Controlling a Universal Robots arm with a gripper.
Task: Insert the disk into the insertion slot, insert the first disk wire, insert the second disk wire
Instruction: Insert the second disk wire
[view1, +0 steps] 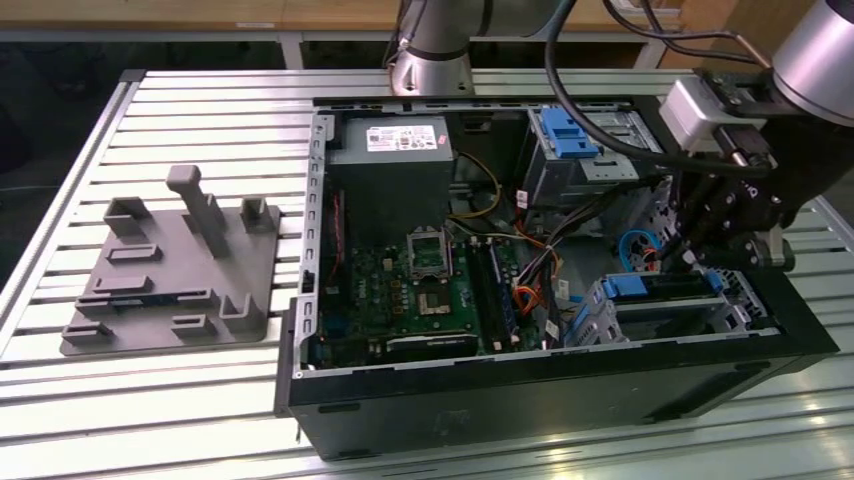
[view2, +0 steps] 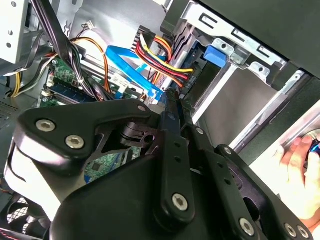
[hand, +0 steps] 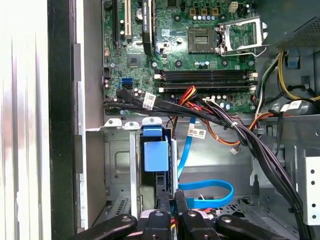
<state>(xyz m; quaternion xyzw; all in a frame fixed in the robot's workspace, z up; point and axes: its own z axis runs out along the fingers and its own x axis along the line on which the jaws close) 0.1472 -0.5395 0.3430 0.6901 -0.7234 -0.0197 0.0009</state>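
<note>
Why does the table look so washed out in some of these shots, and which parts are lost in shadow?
In the exterior view, light glares off the slatted table near the camera, while the computer case front is dark. In the first wrist view, the table's slats bleach white, yet the motherboard is evenly lit. In the second wrist view, the gripper looms black, with little surface detail.

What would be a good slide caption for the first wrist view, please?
Gripper at the rear of the blue-framed disk seated in its silver insertion slot, light-blue wire alongside.
</note>
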